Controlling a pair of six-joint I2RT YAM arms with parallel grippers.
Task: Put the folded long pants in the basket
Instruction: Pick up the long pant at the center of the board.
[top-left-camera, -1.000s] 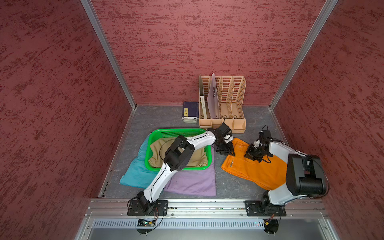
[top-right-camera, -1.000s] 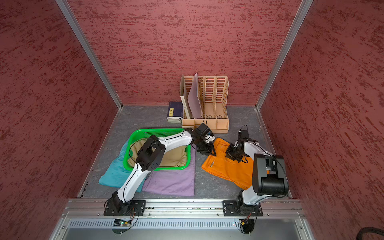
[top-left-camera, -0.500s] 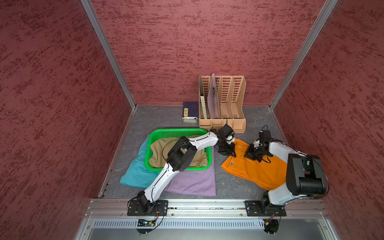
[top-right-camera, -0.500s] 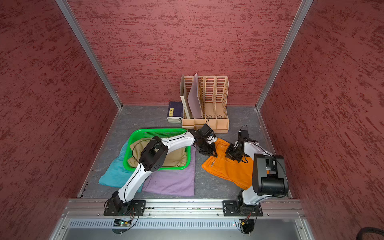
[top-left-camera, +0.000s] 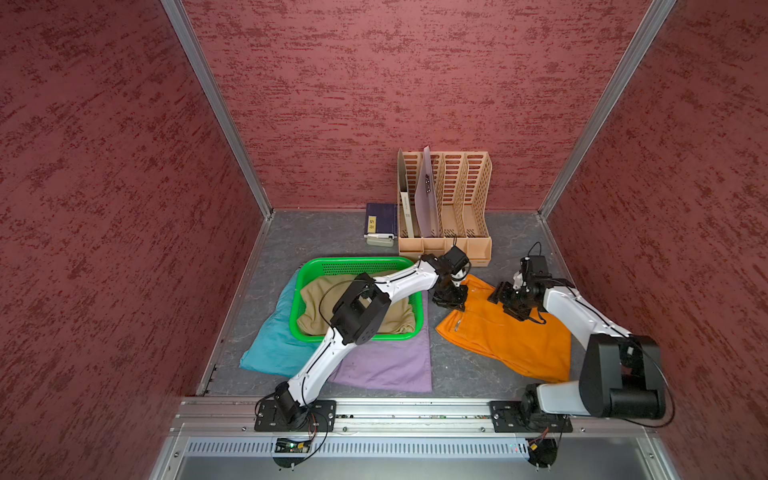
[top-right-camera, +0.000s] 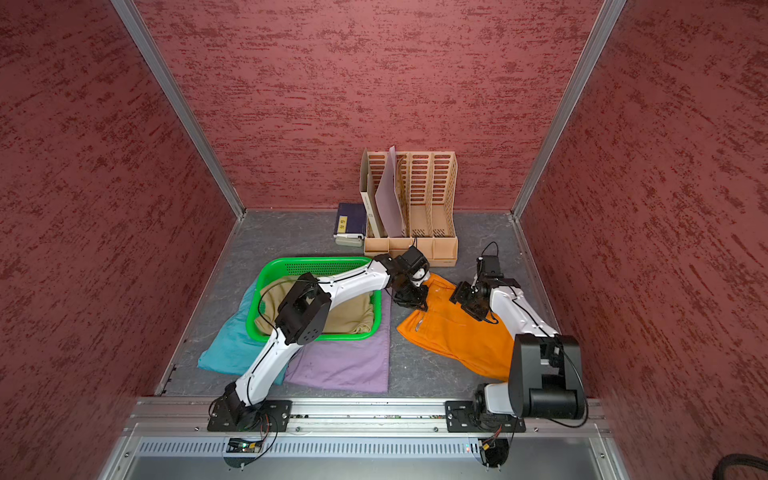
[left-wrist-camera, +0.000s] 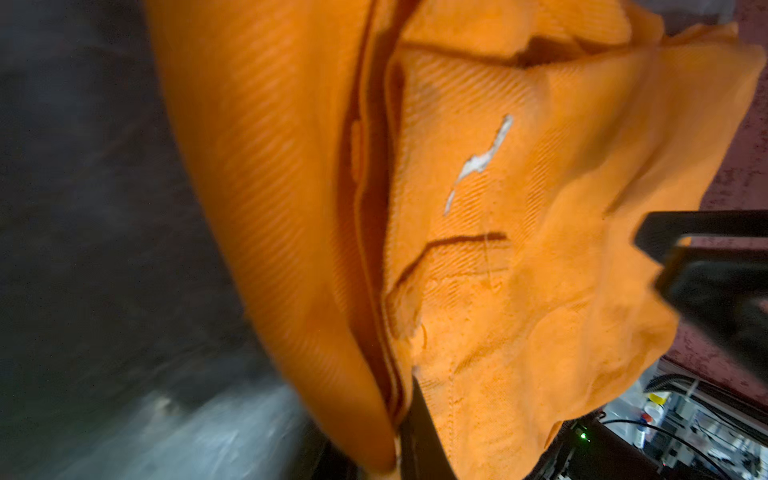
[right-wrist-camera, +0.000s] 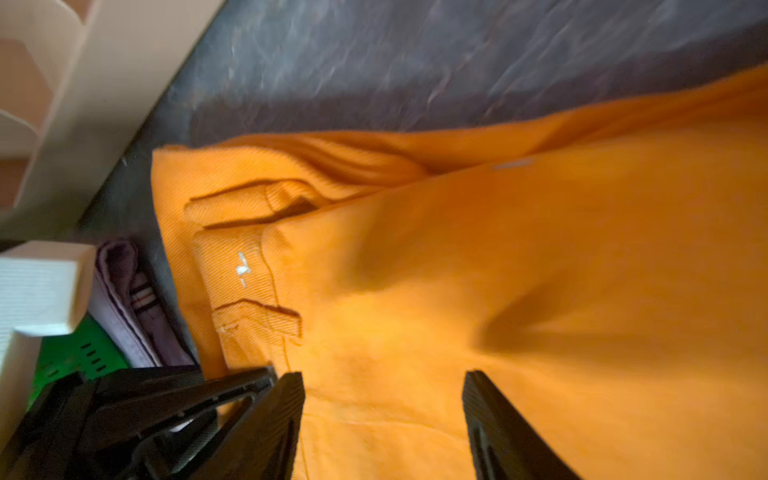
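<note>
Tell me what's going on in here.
The left gripper is shut on an edge of the orange pants, which lie on the table beside the green basket. The right gripper hangs open over the same pants. Tan pants are in the basket; the teal pants and lilac pants lie partly under it.
</note>
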